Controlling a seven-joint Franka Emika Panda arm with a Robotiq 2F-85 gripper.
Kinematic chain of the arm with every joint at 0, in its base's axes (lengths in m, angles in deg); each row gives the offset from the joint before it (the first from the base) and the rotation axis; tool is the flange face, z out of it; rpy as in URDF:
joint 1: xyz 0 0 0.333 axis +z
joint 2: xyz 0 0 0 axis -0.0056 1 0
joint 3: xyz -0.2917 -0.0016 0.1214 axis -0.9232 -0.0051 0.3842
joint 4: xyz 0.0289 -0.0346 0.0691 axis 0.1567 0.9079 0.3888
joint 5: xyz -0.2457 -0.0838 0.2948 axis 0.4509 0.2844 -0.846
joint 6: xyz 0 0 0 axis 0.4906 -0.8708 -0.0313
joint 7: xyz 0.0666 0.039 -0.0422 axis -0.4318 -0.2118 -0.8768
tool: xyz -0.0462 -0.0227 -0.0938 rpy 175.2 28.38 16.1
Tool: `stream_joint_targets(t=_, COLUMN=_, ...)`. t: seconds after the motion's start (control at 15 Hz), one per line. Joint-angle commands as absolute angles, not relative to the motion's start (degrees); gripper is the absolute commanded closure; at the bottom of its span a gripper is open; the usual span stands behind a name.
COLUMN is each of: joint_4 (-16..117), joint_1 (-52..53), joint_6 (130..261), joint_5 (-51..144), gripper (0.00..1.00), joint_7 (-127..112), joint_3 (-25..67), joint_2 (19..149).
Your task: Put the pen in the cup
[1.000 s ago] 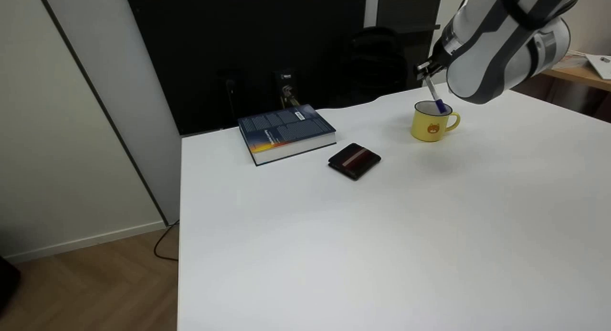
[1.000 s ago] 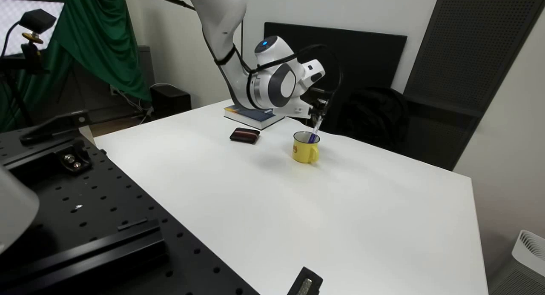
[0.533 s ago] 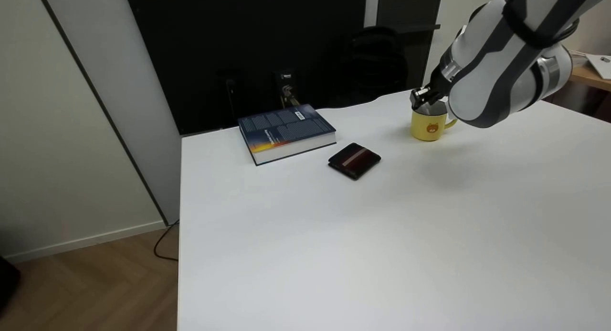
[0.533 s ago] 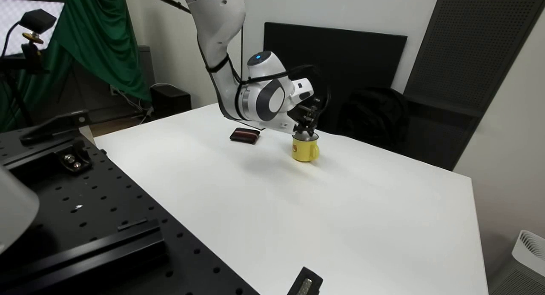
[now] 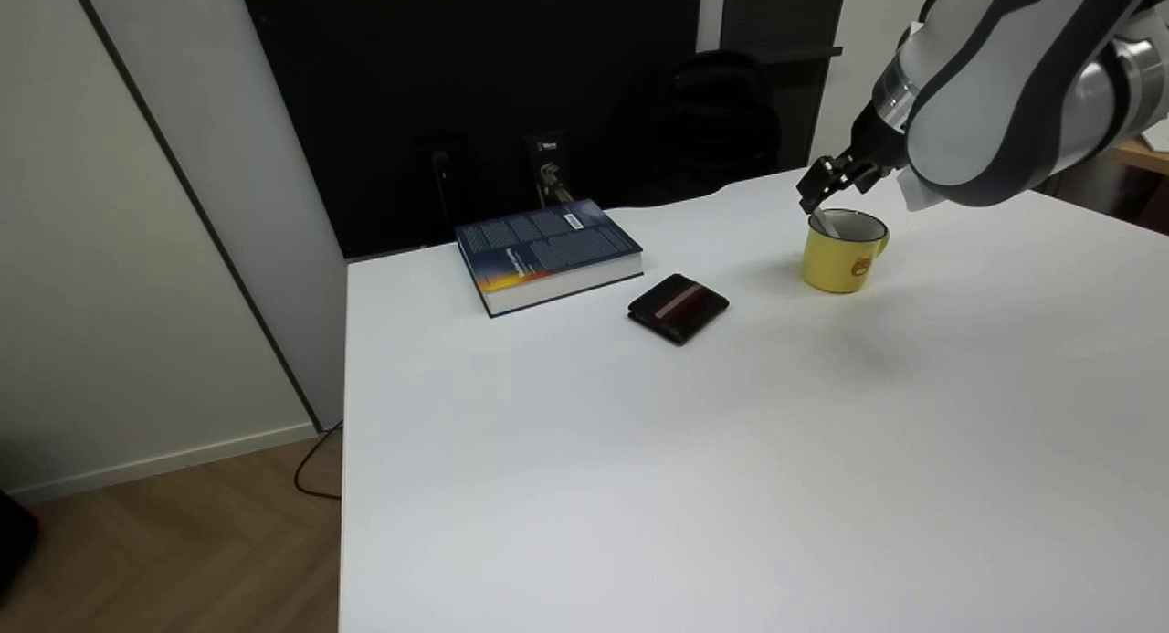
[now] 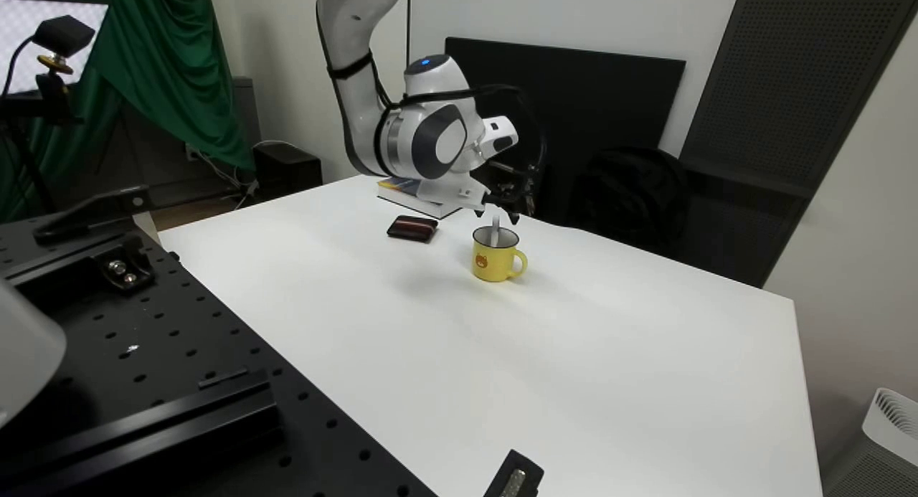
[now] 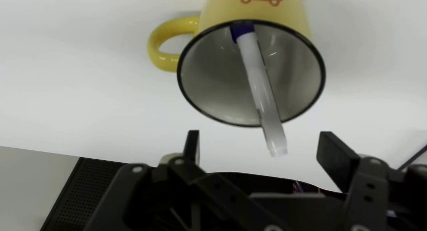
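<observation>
The yellow cup stands upright on the table, handle out to one side. Inside it leans the whitish pen, blue end down at the inner wall, its pale end sticking out past the dark rim. My gripper is open; that pale end lies between its two fingers in the wrist view, with a gap on either side. Both exterior views show the cup with the pen standing out of it. Just over its mouth are the spread fingertips of the gripper.
A dark wallet with a striped band lies beside the cup. Farther off is a thick blue book. The white table's far edge runs close behind the cup, with a dark backpack beyond it.
My gripper came down to the cup with the pen, opened and let it go, then rose a little. The cup has shifted slightly and turned, its handle and mark now facing differently.
</observation>
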State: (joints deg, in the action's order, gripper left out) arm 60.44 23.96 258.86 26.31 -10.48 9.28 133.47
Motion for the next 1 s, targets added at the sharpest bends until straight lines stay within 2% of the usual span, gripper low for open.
stream_joint_targets(t=0.0, joint_4=71.6, joint_1=26.3, joint_6=257.9, joint_5=27.1, gripper=0.0, joint_7=-12.0, joint_3=8.8, joint_2=123.8)
stream_joint_targets(t=0.27, joint_4=78.6, joint_1=18.0, joint_6=251.5, joint_5=36.6, gripper=0.0, joint_7=-15.1, joint_3=18.2, joint_2=113.4)
stream_joint_targets(t=0.6, joint_4=83.3, joint_1=3.4, joint_6=236.3, joint_5=43.9, gripper=0.0, joint_7=-17.3, joint_3=31.9, joint_2=106.1)
stream_joint_targets(t=0.8, joint_4=83.3, joint_1=-1.3, joint_6=223.3, joint_5=42.1, gripper=0.0, joint_7=-19.1, joint_3=35.5, joint_2=103.9)
stream_joint_targets(t=0.87, joint_4=81.6, joint_1=1.6, joint_6=228.4, joint_5=42.6, gripper=0.0, joint_7=-17.8, joint_3=33.3, joint_2=106.6)
stream_joint_targets(t=0.93, joint_4=81.6, joint_1=0.7, joint_6=227.1, joint_5=42.5, gripper=0.0, joint_7=-18.2, joint_3=33.7, joint_2=106.2)
